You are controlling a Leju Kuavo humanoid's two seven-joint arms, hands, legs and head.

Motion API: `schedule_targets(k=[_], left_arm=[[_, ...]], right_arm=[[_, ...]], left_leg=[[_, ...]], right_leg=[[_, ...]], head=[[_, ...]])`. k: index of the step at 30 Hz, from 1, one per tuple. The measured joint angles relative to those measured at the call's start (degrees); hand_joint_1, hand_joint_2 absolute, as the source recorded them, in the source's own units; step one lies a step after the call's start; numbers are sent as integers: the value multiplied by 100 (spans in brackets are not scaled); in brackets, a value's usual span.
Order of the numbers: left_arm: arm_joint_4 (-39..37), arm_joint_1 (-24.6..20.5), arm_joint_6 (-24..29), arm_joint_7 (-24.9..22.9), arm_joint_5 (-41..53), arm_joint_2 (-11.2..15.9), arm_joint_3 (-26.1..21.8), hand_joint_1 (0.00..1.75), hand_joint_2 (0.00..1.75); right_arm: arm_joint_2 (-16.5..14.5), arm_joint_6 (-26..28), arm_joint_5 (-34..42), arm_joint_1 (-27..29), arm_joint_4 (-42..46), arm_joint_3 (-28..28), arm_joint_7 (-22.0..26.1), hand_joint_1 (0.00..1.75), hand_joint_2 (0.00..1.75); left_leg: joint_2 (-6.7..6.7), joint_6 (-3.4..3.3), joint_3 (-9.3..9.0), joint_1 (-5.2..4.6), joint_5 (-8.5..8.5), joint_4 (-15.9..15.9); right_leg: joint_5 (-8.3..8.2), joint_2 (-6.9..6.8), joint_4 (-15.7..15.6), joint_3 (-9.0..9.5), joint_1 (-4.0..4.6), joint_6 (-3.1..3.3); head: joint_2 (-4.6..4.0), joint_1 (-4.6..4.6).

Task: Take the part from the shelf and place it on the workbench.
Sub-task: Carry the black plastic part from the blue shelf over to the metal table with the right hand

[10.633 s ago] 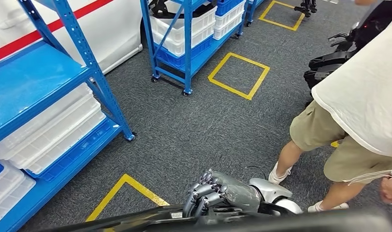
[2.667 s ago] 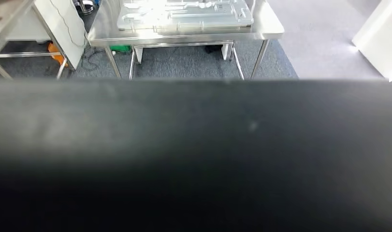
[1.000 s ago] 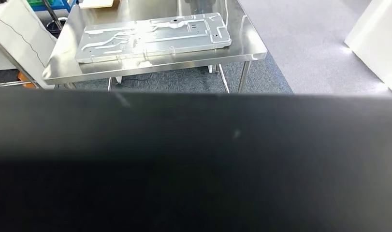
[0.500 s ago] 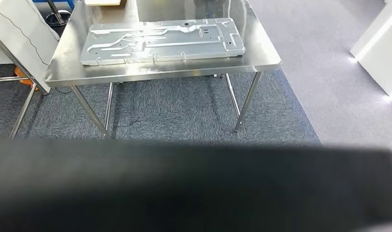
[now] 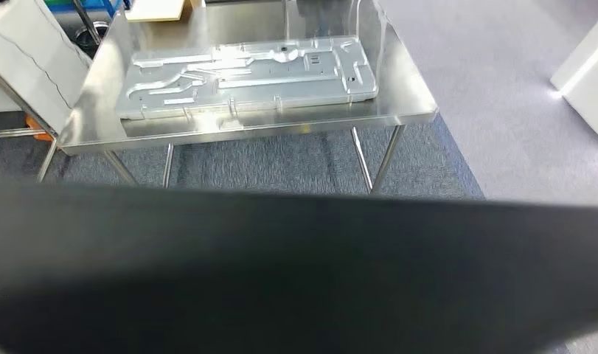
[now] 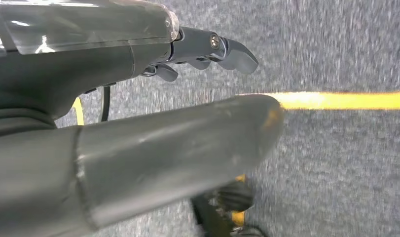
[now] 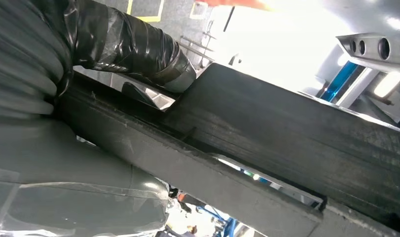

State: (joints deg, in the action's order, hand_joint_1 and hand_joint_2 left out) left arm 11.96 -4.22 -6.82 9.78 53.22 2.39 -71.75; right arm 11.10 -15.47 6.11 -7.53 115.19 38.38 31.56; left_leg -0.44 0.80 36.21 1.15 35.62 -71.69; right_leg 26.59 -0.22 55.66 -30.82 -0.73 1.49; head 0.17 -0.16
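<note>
Head view: we carry the black part [image 5: 296, 273] low across the frame, facing the steel desk [image 5: 406, 99] at upper centre, presumably for set-down. Our right hand [image 7: 89, 74] grips the part's edge; our left hand [image 6: 153, 143] hangs over carpet with fingers apart, holding nothing.

1 steel workbench [image 5: 406, 110], 1 stamped metal panel [image 5: 251, 77] lying on it, 1 tan flat item [image 5: 159, 10] at its far edge, possibly cardboard. 1 black part [image 5: 296, 273] across the foreground. 1 yellow floor line [image 6: 343, 100].

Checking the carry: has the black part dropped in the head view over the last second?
No. The black part's top edge now sits slightly higher against the steel workbench, whose legs show above it.
</note>
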Motion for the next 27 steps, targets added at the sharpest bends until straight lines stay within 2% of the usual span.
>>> schedule_targets(k=[2,3,4,5,6,8,10,11,13,14,15,16,18,19,20,21,23,25,26,27], left_arm=[[0,11,-1,-1,2,-1,-1,0,0],[-1,10,-1,-1,2,-3,-2,0,0],[-1,9,0,0,2,-5,-3,0,0],[-2,9,0,-1,2,-6,-5,0,0],[-2,11,0,-1,3,-7,-6,0,0],[-2,13,0,0,8,-5,-7,0,0],[-2,6,0,6,10,-5,-7,0,0],[-2,0,0,8,11,-4,-7,0,0],[-2,-7,0,10,11,-4,-7,0,0],[-2,-4,0,9,11,-5,-7,0,0],[-2,0,0,9,11,-6,-8,0,0],[-2,3,0,8,11,-6,-8,0,0],[-2,3,0,8,11,-12,-9,0,0],[-4,-3,0,8,11,-23,-10,0,0],[-5,-8,0,8,11,-35,-10,0,0],[-7,-12,0,8,11,-46,-11,0,0],[-8,-19,0,8,11,-51,-11,0,0],[-6,-18,1,6,11,-33,-13,0,0],[-6,-17,3,5,14,-24,-14,0,0],[-5,-21,6,4,19,-13,-15,0,0]], right_arm=[[0,0,1,1,0,1,0,171,175],[1,0,1,-1,-2,1,1,171,175],[1,0,2,-3,-2,1,2,171,175],[1,0,3,-5,-2,1,3,171,175],[2,0,5,-6,-1,0,4,171,175],[2,0,9,-9,4,0,5,171,175],[1,1,11,-17,11,0,10,171,175],[0,3,11,-20,14,0,15,171,175],[1,9,10,-14,15,0,31,171,175],[2,11,9,-7,15,0,38,171,175],[2,13,8,-1,15,0,43,171,175],[2,14,8,2,15,0,47,171,175],[2,17,7,2,16,0,53,171,175],[2,20,4,4,17,-1,57,171,175],[1,22,1,5,19,-1,62,171,175],[1,24,-2,7,19,-2,66,171,175],[0,25,-4,9,20,-2,69,171,175],[1,39,-8,2,34,-3,80,171,175],[-1,75,-37,3,61,-5,118,171,175],[-8,127,-76,3,95,-8,168,171,175]], left_leg=[[25,48,-45,45,-656,599],[42,63,-119,43,-907,919],[56,56,-196,34,-1045,1184],[64,30,-231,16,-1062,1302],[66,-7,-247,-4,-1009,1328],[53,-107,-279,-1,-968,1375],[41,-214,-354,5,-924,1408],[38,-263,-394,3,-899,1419],[34,-321,-450,-26,-840,1419],[28,-333,-484,-43,-809,1419],[18,-337,-532,-61,-771,1419],[5,-336,-593,-79,-730,1419],[-19,-324,-719,-94,-643,1436],[-25,-308,-759,-111,-605,1441],[-29,-293,-778,-124,-579,1445],[-29,-280,-779,-136,-564,1448],[-29,-269,-781,-156,-556,1439],[-39,-250,-776,-124,-555,1448],[-40,-219,-802,-108,-534,1475],[-30,-163,-714,-84,-440,1288]], right_leg=[[146,-2,42,156,-27,-55],[217,-3,62,217,-31,-93],[271,-1,88,246,-29,-133],[302,1,99,250,-22,-168],[317,4,92,247,-13,-198],[350,-1,65,267,-17,-254],[493,-2,309,194,-34,-300],[628,0,628,36,-39,-310],[911,4,1512,-504,-35,-307],[939,5,1825,-750,-28,-298],[834,7,1920,-892,-17,-276],[597,10,1758,-907,1,-239],[18,23,1017,-689,60,-116],[-157,29,698,-581,91,-57],[-236,34,510,-517,115,-14],[-233,36,449,-496,128,10],[-233,35,421,-496,133,11],[-192,34,360,-469,142,-1],[-168,36,285,-416,122,-2],[-127,31,193,-322,102,12]], head=[[0,0],[0,0],[0,-1],[0,0],[0,0],[0,1],[0,2],[0,3],[0,4],[0,4],[0,3],[0,3],[0,3],[0,3],[0,3],[0,3],[0,4],[0,11],[0,14],[0,6]])
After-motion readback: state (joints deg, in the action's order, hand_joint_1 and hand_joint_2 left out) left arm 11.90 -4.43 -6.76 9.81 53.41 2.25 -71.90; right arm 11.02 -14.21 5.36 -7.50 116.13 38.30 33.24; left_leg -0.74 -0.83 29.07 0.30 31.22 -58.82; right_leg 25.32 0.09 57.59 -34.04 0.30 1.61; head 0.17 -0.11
